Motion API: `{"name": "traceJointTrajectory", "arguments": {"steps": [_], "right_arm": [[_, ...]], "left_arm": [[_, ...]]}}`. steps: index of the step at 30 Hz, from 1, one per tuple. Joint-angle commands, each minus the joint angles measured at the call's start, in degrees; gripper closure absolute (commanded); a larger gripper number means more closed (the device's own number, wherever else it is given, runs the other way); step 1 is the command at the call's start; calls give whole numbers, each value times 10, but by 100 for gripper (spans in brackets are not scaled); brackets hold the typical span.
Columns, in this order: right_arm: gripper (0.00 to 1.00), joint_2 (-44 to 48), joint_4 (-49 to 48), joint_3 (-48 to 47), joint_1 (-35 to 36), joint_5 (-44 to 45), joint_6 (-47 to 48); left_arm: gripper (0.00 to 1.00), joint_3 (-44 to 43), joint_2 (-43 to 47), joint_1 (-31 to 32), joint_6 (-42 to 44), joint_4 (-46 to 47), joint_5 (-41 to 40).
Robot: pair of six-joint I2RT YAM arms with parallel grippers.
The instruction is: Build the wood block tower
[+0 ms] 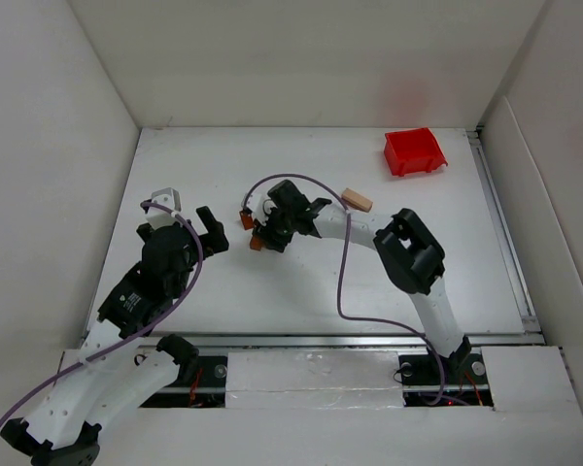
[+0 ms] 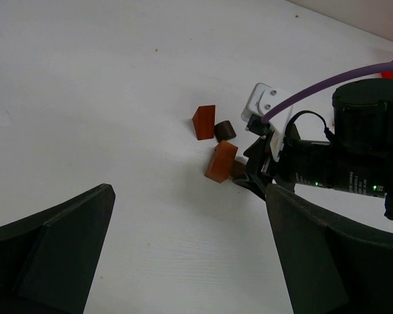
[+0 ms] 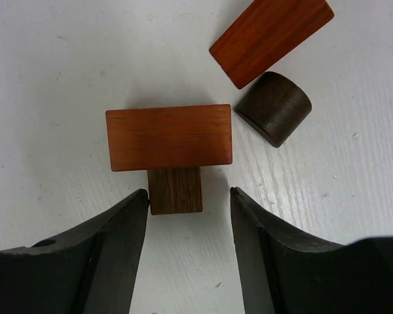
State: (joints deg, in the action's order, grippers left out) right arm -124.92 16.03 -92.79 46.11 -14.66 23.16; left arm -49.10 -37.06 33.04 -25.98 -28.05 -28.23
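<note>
Five small wooden blocks lie loose on the white table. In the right wrist view a reddish-brown rectangular block point(image 3: 168, 137) lies against a small dark brown block point(image 3: 175, 190). A reddish wedge point(image 3: 272, 39) and a dark half-round block point(image 3: 275, 108) lie beyond them. My right gripper point(image 3: 188, 193) is open and straddles the small dark block; its left finger touches it and the right finger stands apart. A tan block point(image 1: 357, 199) lies alone behind the right arm. My left gripper point(image 1: 187, 216) is open and empty, left of the blocks point(image 2: 221, 161). No stack stands.
A red plastic bin point(image 1: 414, 151) sits at the back right. White walls enclose the table on three sides. A purple cable point(image 1: 342, 282) loops over the table from the right arm. A metal rail runs along the near edge.
</note>
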Motion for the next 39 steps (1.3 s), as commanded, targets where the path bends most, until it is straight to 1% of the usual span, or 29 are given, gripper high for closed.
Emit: {"name": "traceJointTrajectory", "arguments": {"steps": [1,6,9,10,11,12,17,21,25,29,30,32,33,35,36,37,38,39], "right_arm": [[43,-15,19,-24,3,-4,5],[46,-37,43,-42,8,-16,6],[55,-37,46,-42,8,-13,5],[61,-35,48,-41,8,-11,6],[63,-30,58,-39,8,-9,7],[68,-14,67,-33,8,3,7],[71,26,88,1,8,26,14],[75,51,125,13,-4,18,20],[73,57,187,16,-17,-8,22],[72,57,222,1,-11,10,19],[72,57,231,-6,-2,19,17],[73,51,280,-44,14,43,17],[74,43,323,-62,14,52,19],[76,30,368,-123,22,66,18],[76,18,411,-166,30,101,10],[76,11,430,-166,30,102,10],[77,5,452,-206,35,114,9],[79,-1,482,-225,36,118,6]], "left_arm": [[1,0,1,3,8,25,6],[1,0,3,3,9,27,7],[1,1,5,3,9,27,6],[1,1,6,3,9,27,6],[1,1,7,3,9,27,6],[1,1,7,3,9,27,7],[1,1,6,3,10,27,8],[1,1,8,3,9,27,7],[1,1,8,3,9,27,7],[1,1,9,3,9,27,7],[1,1,8,3,9,27,7],[1,1,8,3,10,26,8],[1,1,8,3,9,27,7],[1,1,9,3,9,27,7],[1,1,11,3,9,27,6],[1,1,12,3,9,27,6],[1,1,13,3,9,26,6],[1,1,15,3,9,26,5]]}}
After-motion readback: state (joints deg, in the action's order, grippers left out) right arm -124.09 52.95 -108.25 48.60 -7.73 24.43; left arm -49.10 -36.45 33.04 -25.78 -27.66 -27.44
